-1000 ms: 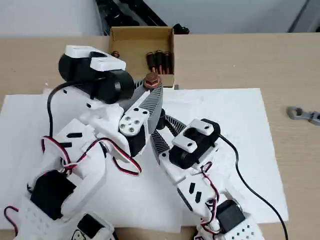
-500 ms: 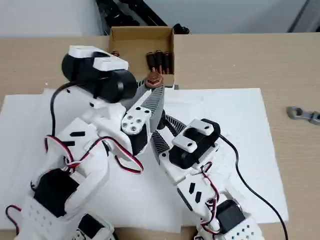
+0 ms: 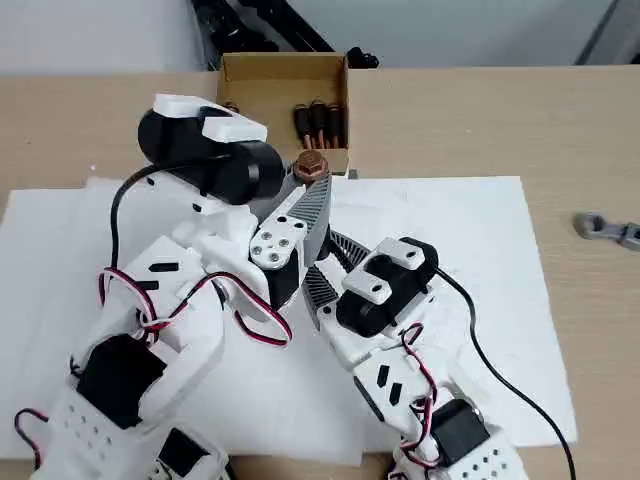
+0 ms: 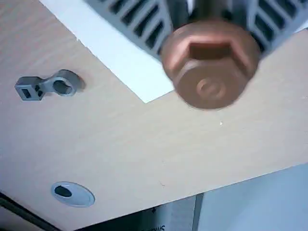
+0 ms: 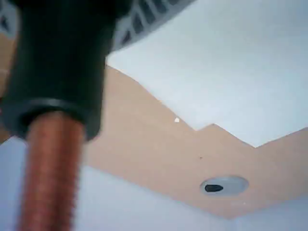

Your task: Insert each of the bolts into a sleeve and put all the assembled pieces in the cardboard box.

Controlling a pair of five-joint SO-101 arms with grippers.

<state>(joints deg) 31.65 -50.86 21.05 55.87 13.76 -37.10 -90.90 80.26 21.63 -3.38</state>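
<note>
My left gripper (image 3: 311, 176) is clamped on the copper bolt (image 4: 210, 67), whose head sits right at the front wall of the cardboard box (image 3: 283, 66). Over the last second that arm's upper joints have shifted rightward while the head only crept. I judge the drop isn't lined up yet, as the piece must clear the wall to join the three assembled pieces (image 3: 319, 122) inside. The right gripper (image 3: 328, 265) has barely moved. Whether it grips I cannot tell, though a black sleeve (image 5: 60, 62) with copper thread protruding looms in its wrist view
</note>
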